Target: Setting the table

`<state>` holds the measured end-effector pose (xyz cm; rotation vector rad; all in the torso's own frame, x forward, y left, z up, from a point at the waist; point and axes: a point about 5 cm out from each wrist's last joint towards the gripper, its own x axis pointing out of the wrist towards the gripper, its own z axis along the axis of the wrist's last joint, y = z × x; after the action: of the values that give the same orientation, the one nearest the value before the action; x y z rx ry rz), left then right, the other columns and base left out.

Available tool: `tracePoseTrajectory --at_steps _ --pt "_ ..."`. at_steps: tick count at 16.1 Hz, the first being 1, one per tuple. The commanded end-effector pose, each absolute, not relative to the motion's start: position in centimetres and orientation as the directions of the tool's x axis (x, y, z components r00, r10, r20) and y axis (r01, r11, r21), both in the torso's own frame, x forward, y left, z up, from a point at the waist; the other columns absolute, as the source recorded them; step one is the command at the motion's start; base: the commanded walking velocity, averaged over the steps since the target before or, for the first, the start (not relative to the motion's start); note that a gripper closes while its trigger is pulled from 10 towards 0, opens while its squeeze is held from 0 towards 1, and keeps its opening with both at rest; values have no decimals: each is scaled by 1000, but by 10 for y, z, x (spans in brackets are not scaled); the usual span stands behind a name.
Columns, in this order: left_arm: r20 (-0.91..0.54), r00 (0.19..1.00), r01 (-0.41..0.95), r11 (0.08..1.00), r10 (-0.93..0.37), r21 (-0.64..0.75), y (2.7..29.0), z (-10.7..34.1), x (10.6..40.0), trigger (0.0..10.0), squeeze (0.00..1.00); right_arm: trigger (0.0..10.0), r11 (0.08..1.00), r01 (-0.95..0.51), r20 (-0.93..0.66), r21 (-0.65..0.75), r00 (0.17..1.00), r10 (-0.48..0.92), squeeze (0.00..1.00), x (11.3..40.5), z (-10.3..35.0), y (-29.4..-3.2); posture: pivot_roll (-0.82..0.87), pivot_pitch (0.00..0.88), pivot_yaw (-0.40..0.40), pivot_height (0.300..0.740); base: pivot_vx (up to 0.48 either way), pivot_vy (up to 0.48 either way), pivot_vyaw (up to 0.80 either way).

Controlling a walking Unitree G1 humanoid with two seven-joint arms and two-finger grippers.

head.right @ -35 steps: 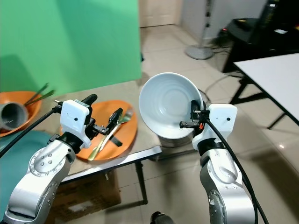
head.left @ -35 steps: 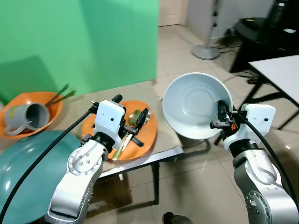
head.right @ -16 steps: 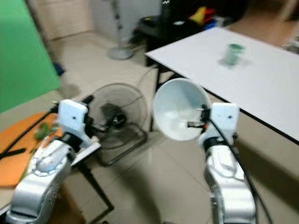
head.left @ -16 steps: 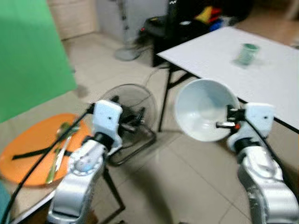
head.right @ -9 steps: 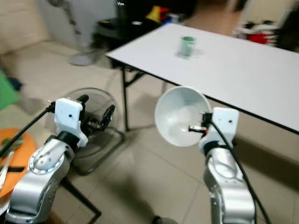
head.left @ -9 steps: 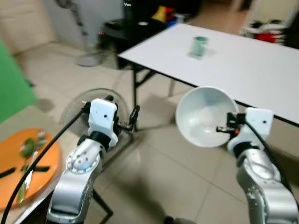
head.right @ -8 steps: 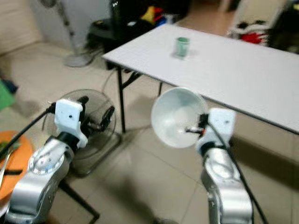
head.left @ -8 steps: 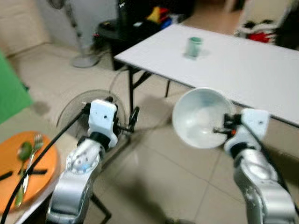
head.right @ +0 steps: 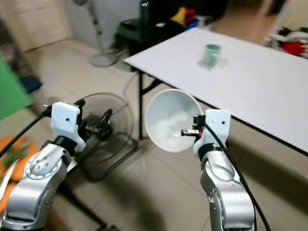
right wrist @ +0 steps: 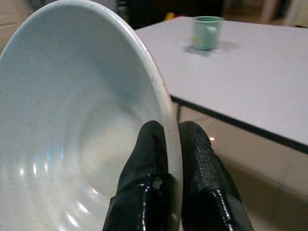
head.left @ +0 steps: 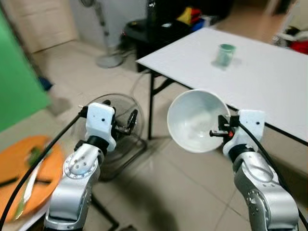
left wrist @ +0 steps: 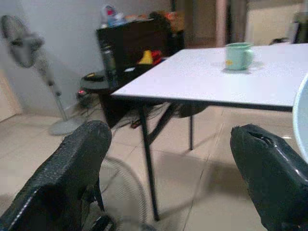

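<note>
Beige floor tiles (head.left: 192, 183) are spreading beneath a long white table (head.left: 269, 82) at two o'clock, a pale green mug (head.left: 224, 54) sitting on it. At centre, the right gripper (right wrist: 175, 144) is pinching the rim of a tilted, large white ceramic bowl (head.left: 192, 120). At nine o'clock, the left gripper (left wrist: 168, 163) is hovering with fingers spread, empty.

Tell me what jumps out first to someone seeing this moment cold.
The big white bowl, held on edge in mid-air with the right gripper pinching its rim, in front of the white table. A green mug stands alone on that table. The left gripper is open and holds nothing, near a floor fan lying on the tiles.
</note>
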<state>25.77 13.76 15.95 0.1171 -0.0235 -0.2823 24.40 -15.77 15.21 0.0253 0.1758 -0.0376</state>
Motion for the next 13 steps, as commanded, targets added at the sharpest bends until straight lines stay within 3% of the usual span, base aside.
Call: tracePoseTrajectory --at_steps 1,6,13 --pt "11 954 297 948 -301 117 132 161 258 10000 0 10000 997 74 -157 14 985 -71 0 244 157 -165 79 0 30 740 322 0 -606" --pt "6 949 312 942 -315 122 132 161 258 10000 0 10000 996 60 -165 61 985 -49 0 245 155 -163 77 0 36 740 320 0 -749" --pt "8 949 312 942 -315 122 131 160 257 10000 0 10000 989 40 -144 144 989 -19 0 252 162 -162 76 0 30 740 318 0 0"
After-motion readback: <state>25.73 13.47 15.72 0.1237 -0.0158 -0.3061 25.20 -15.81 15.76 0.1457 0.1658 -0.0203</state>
